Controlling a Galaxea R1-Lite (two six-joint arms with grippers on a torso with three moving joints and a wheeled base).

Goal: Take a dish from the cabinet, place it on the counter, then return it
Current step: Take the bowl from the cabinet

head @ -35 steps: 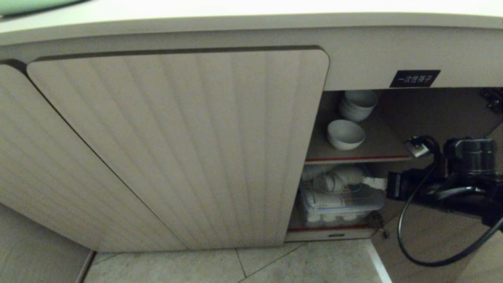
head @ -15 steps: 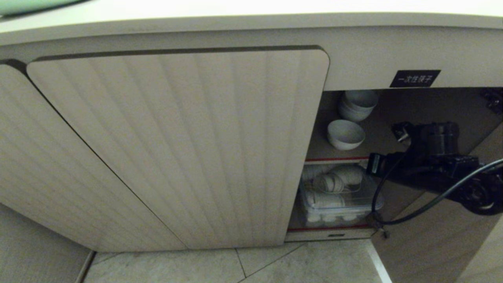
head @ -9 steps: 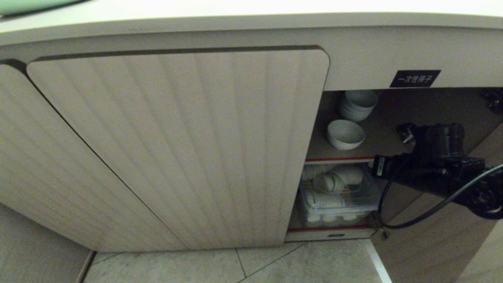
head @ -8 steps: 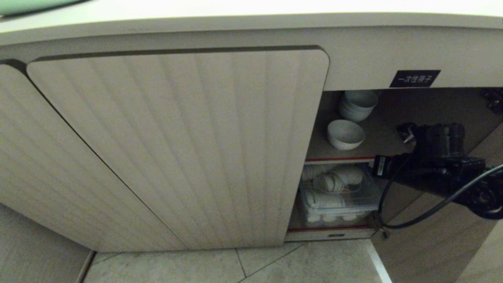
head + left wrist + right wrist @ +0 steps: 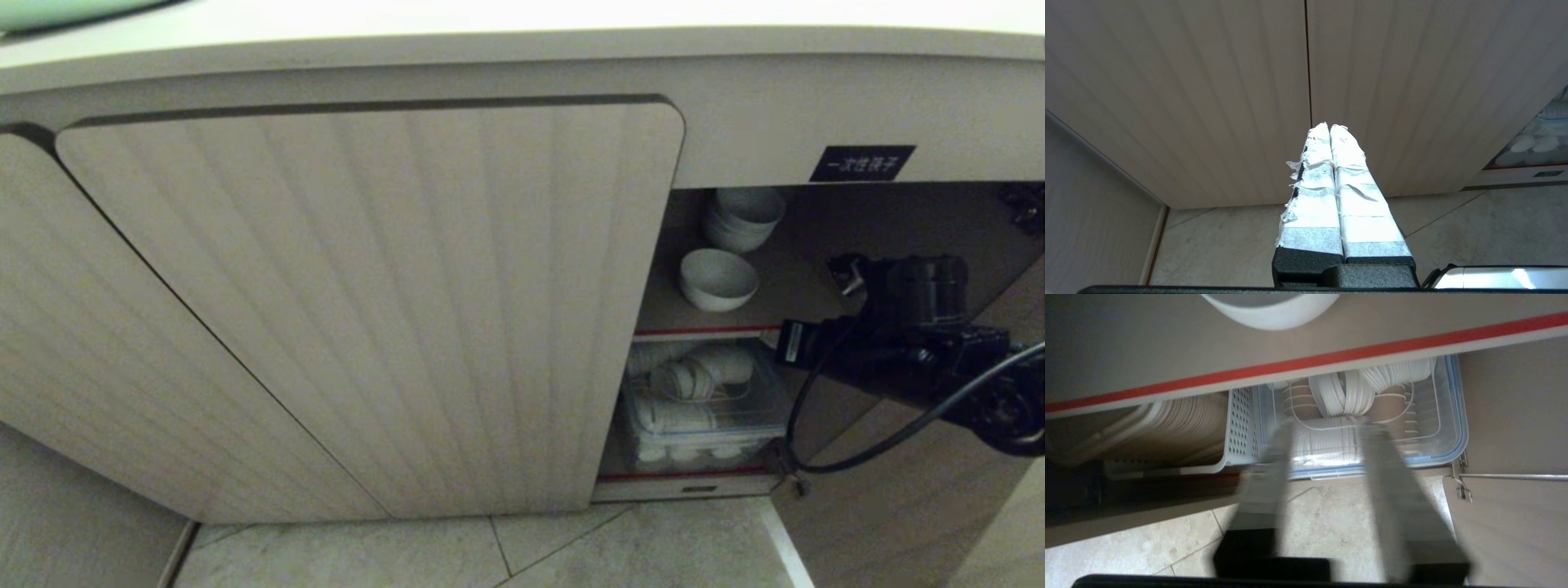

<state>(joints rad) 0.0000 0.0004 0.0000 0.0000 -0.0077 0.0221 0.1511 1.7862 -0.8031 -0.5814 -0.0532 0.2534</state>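
Observation:
The dish (image 5: 718, 279), a small white bowl, stands on the red-edged upper shelf (image 5: 702, 331) of the open cabinet, under its black label (image 5: 861, 163). In the right wrist view only the dish's lower wall (image 5: 1274, 312) shows, above the shelf edge. My right arm (image 5: 906, 343) hangs before the opening, right of the dish and apart from it. My right gripper (image 5: 1327, 426) is open with nothing between its fingers, pointing at the lower shelf. My left gripper (image 5: 1329, 127) is shut and empty, parked facing the closed doors. The counter (image 5: 522, 24) runs along the top.
A stack of white bowls (image 5: 743, 216) sits behind the dish. A clear lidded box (image 5: 702, 408) of white ware fills the lower shelf, with a perforated basket (image 5: 1237, 428) beside it. The open door (image 5: 914, 523) stands at the right, a closed fluted door (image 5: 367, 310) at the left.
My right arm moved left to the cabinet opening, then eased slightly back to the right. The dish has stayed in place on the shelf.

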